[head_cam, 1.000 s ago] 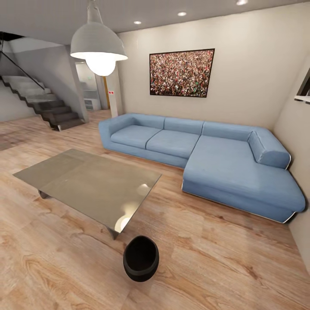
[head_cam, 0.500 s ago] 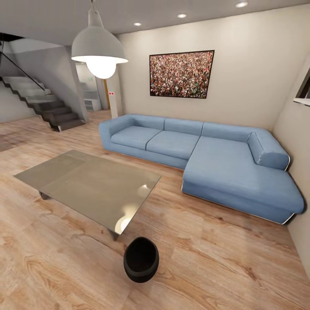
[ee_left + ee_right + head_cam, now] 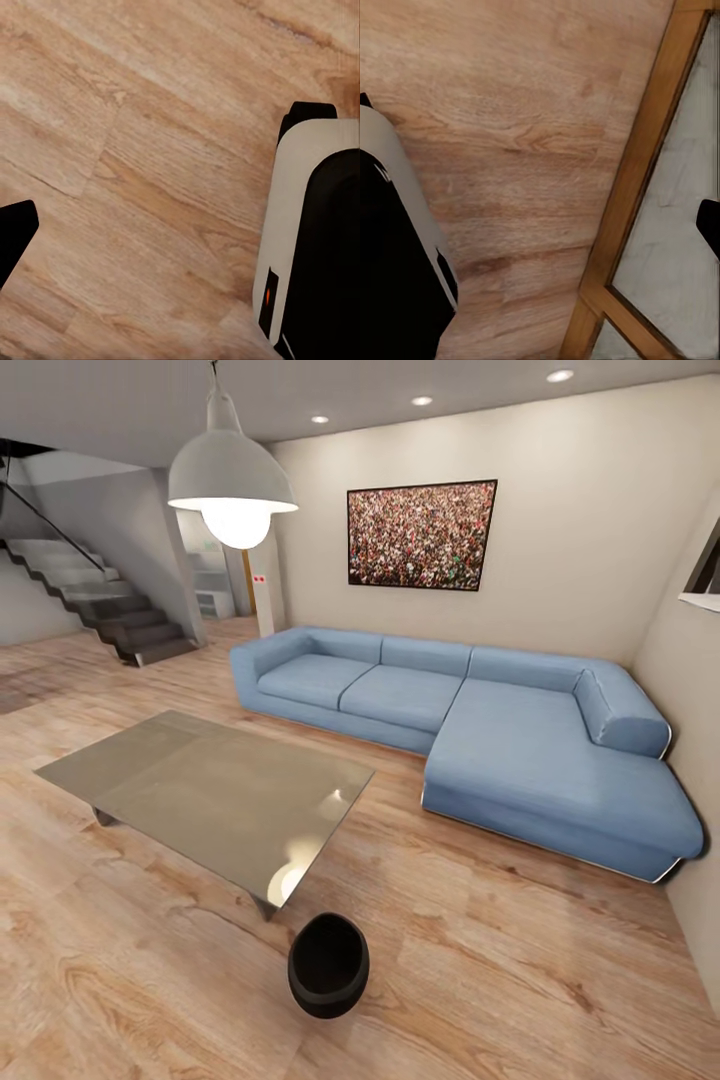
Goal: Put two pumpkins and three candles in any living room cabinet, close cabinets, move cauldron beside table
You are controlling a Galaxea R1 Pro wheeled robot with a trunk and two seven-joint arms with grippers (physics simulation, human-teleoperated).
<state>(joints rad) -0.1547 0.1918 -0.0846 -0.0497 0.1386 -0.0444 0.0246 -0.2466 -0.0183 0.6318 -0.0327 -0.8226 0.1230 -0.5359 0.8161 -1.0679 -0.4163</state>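
The glass coffee table (image 3: 215, 795), low, grey and reflective, lies left of the cauldron (image 3: 328, 964). The cauldron, a small glossy black round pot with a wide mouth, stands on the wood plank floor (image 3: 500, 960) just beside the table's near corner, apart from it. Neither arm reaches toward the pot in the head view, and the wrist views show both grippers open and empty. A blue corner sofa (image 3: 480, 730) sits farther right.

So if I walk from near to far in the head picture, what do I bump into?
Cauldron → glass table → blue sofa → wall with the crowd picture.
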